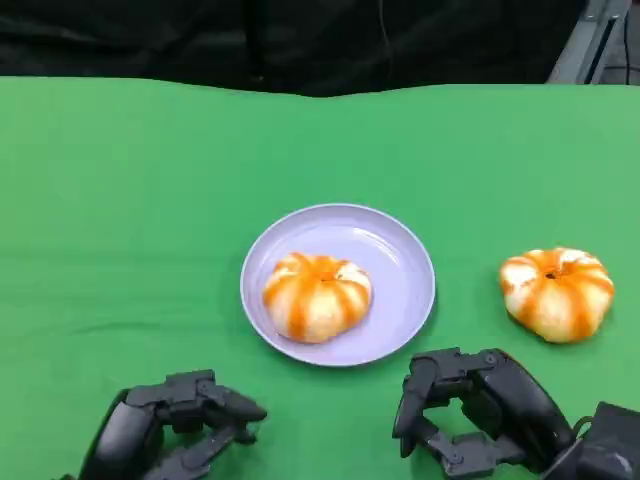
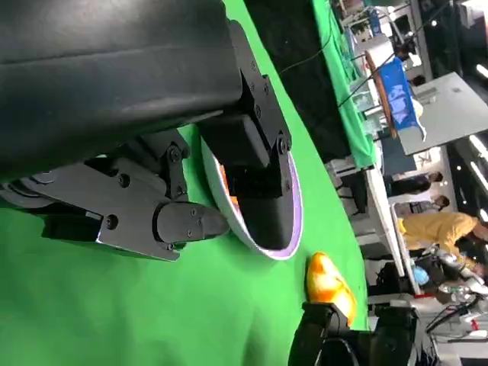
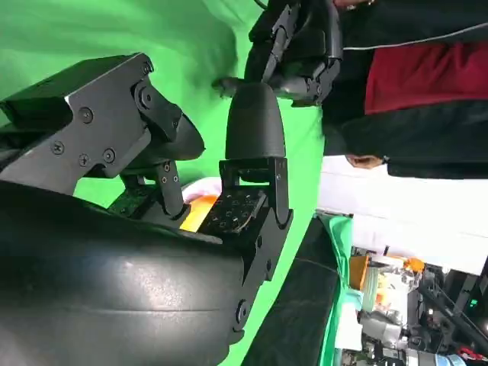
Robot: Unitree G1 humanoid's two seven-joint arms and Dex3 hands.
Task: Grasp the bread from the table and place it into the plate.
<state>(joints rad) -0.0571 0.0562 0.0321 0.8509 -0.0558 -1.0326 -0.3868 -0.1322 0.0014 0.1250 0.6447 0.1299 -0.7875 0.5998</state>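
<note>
A lilac plate (image 1: 400,260) sits mid-table with one orange-striped bread (image 1: 316,296) on it. A second, matching bread (image 1: 557,292) lies on the green cloth to the plate's right. My right hand (image 1: 480,410) hovers near the front edge, just in front and to the left of that bread, holding nothing, its fingers curved and apart. My left hand (image 1: 175,425) is low at the front left, also holding nothing. In the left wrist view the plate's rim (image 2: 293,229) shows past my fingers (image 2: 183,221), with the loose bread (image 2: 329,284) and my right hand (image 2: 343,343) beyond.
The green cloth (image 1: 120,200) covers the whole table, with a dark backdrop behind its far edge. In the right wrist view a person in red and black (image 3: 412,76) stands beside the table, beyond my left hand (image 3: 293,46). Cluttered benches show in the background.
</note>
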